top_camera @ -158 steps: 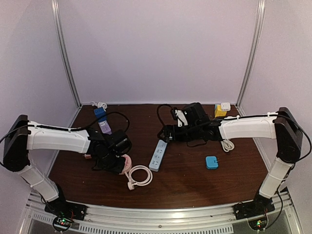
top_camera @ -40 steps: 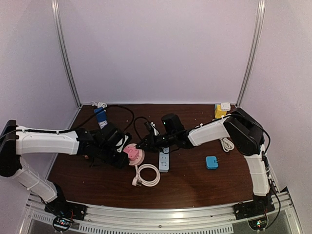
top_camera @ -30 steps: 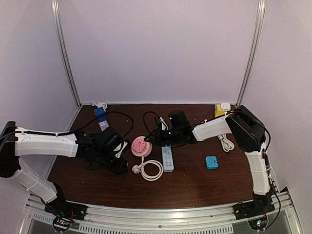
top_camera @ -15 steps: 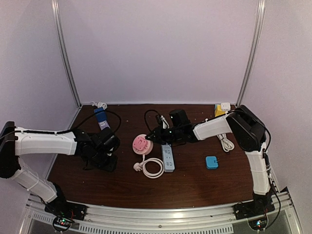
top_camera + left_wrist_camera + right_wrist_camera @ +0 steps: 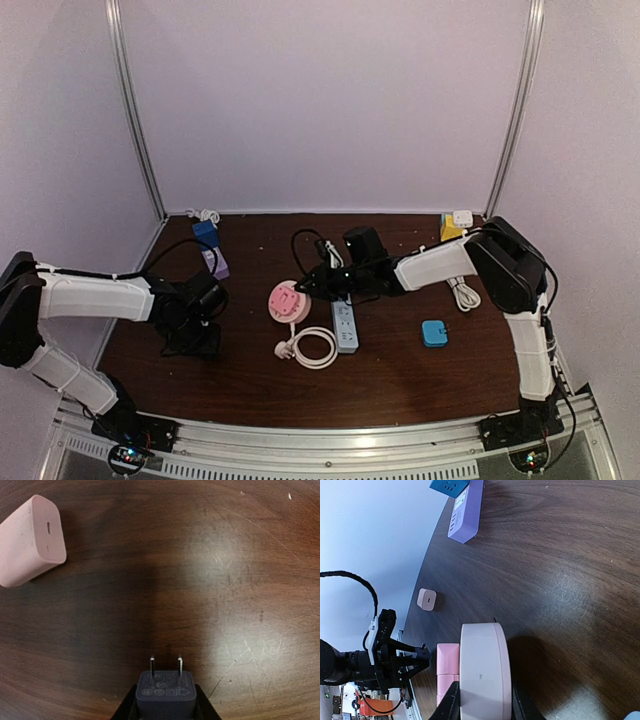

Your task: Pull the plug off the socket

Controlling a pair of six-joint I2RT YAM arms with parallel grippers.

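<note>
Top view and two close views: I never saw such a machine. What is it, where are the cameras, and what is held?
This is a robot: a left arm and a right arm bolted at a table's near edge. The wide picture comes from a fixed camera above; each close one from a wrist camera. The left gripper holds a dark two-pin plug. The right gripper holds a round pink socket. A coiled white cable, a power strip and a pink charger lie on the table.
</note>
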